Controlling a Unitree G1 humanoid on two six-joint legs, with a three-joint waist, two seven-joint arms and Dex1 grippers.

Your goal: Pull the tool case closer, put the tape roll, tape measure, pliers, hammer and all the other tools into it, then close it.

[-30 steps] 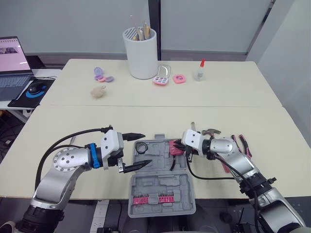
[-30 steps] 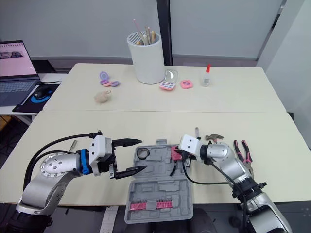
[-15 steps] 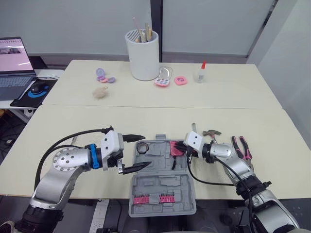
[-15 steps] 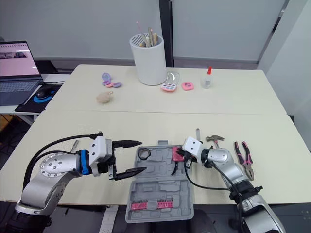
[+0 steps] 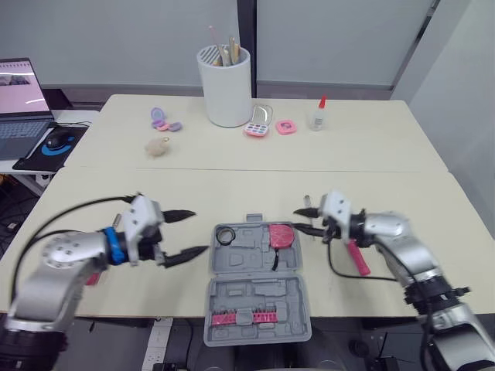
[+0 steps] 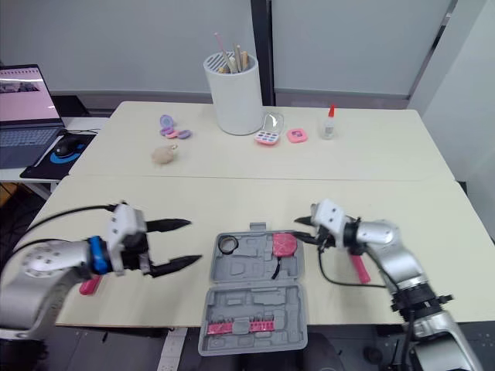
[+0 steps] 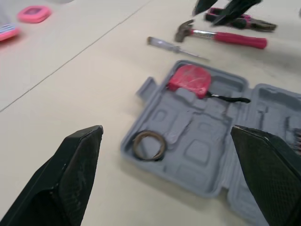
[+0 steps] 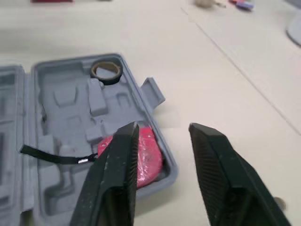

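Tool case (image 5: 259,290) lies open at the table's (image 5: 116,193) near edge, holding tape roll (image 5: 226,234) and tape measure (image 5: 280,235). Left gripper (image 5: 199,231) beside the case and right gripper (image 5: 298,221) by the tape measure both have fingers spread, empty.

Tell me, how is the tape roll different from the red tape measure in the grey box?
The tape roll is a dark ring with a hole through it; the tape measure is a solid red lump. The tape measure looks bigger than the tape roll. The tape measure trails a black strap; the tape roll has none. Both lie inside the open tool case.
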